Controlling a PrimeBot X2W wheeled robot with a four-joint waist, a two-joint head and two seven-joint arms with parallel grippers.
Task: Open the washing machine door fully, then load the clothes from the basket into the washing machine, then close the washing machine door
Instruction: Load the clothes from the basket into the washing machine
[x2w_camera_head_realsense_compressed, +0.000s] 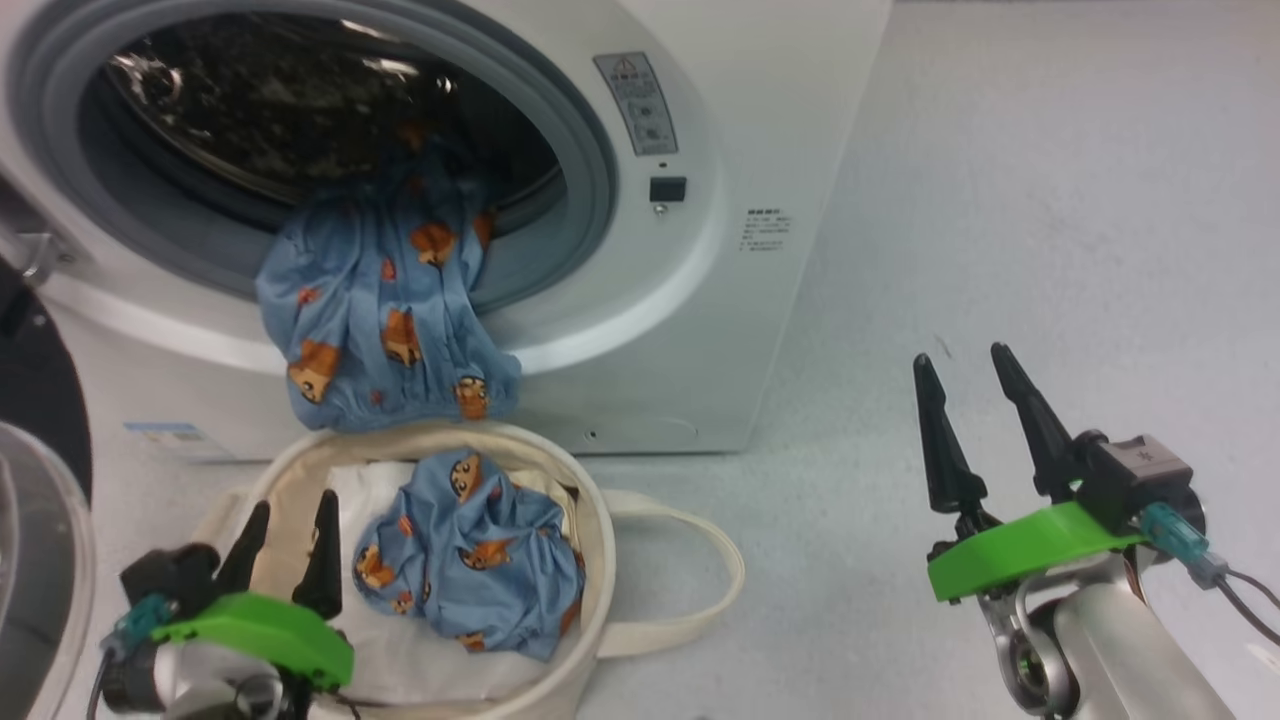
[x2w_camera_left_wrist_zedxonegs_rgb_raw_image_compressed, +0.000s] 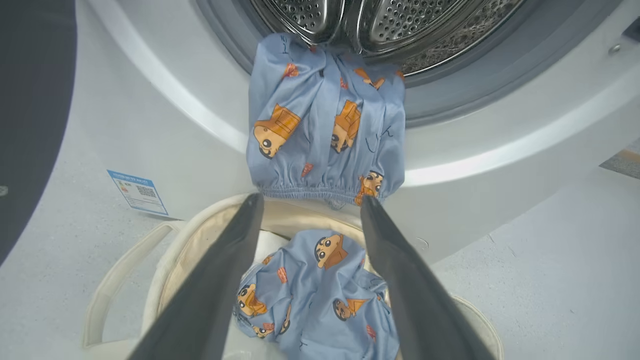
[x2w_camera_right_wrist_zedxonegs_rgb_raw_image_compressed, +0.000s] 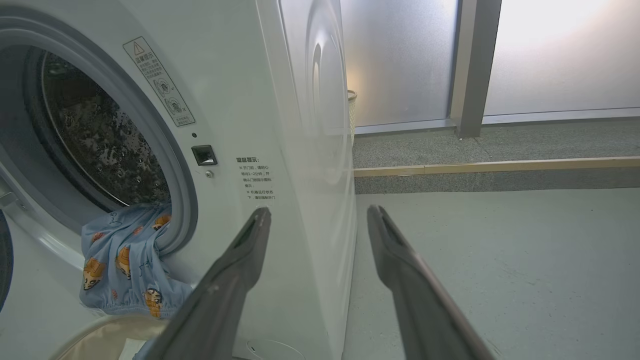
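The left jaws stand wide and empty above the near left part of the basket (x2w_camera_head_realsense_compressed: 598, 520), their tips clear of everything. Just right of them and a little beyond, a crumpled blue garment (x2w_camera_head_realsense_compressed: 470, 560) lies in the basket on a white cloth (x2w_camera_head_realsense_compressed: 400, 640). In the left wrist view it sits between the two fingers (x2w_camera_left_wrist_zedxonegs_rgb_raw_image_compressed: 220, 265). One strap handle (x2w_camera_head_realsense_compressed: 700, 570) loops out over the floor (x2w_camera_head_realsense_compressed: 1000, 220) toward the right jaws. Those are equally wide, holding nothing, over bare floor well to the right of the basket.

Beyond the left jaws, past the basket's far rim, a hanging blue garment (x2w_camera_head_realsense_compressed: 385, 320) drapes out of the washing machine (x2w_camera_head_realsense_compressed: 700, 330). Its top is inside the drum (x2w_camera_left_wrist_zedxonegs_rgb_raw_image_compressed: 400, 30) and its elastic hem dangles below the grey gasket (x2w_camera_head_realsense_compressed: 590, 200), just above the basket. Left of the left jaws the washing machine door (x2w_camera_head_realsense_compressed: 35, 390) stands swung open, its glass bowl (x2w_camera_head_realsense_compressed: 40, 570) at the view's edge. Ahead of the right jaws is the washing machine's white side, with frosted panels (x2w_camera_right_wrist_zedxonegs_rgb_raw_image_compressed: 550, 55) farther off.
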